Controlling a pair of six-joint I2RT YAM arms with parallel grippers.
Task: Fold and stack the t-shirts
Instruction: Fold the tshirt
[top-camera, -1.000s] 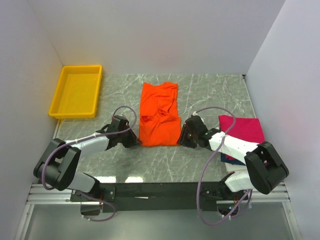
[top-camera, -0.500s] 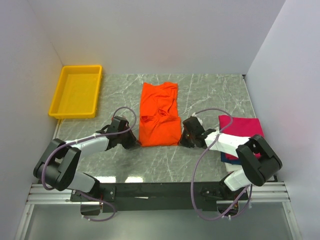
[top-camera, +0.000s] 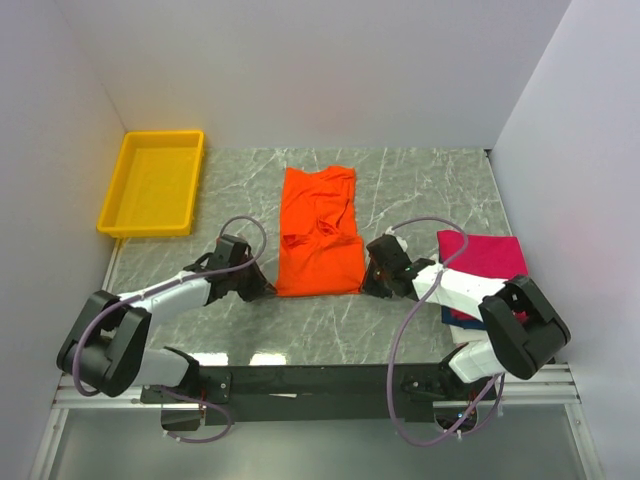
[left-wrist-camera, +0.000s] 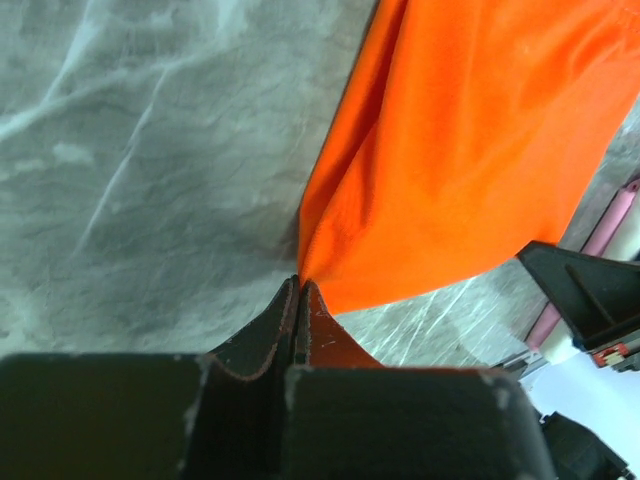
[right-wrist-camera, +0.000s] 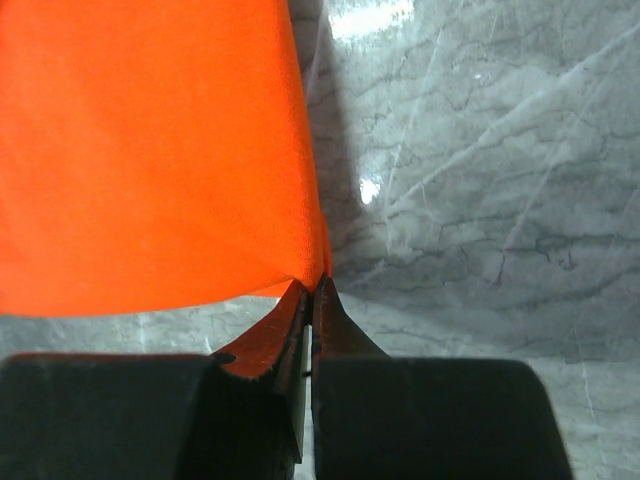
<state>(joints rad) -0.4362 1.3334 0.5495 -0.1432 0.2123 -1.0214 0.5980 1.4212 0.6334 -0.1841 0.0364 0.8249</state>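
Observation:
An orange t-shirt (top-camera: 318, 232) lies folded lengthwise in the middle of the marble table. My left gripper (top-camera: 268, 290) is shut on its near left corner; in the left wrist view the orange t-shirt (left-wrist-camera: 470, 150) rises from the pinched tips of that gripper (left-wrist-camera: 300, 282). My right gripper (top-camera: 366, 287) is shut on the near right corner, and the right wrist view shows the orange t-shirt (right-wrist-camera: 150, 150) caught between the closed tips of that gripper (right-wrist-camera: 314, 284). A magenta-pink t-shirt (top-camera: 490, 258) lies folded at the right on a navy blue one (top-camera: 452, 315), partly behind my right arm.
A yellow plastic tray (top-camera: 155, 182) stands at the back left corner. White walls close in the table on the left, back and right. The right arm's cable (top-camera: 430, 225) loops above the table beside the pink pile.
Both grippers closed on the near corners of the orange t-shirt. The shirt's near edge is drawn a little wider and straighter than a second ago.

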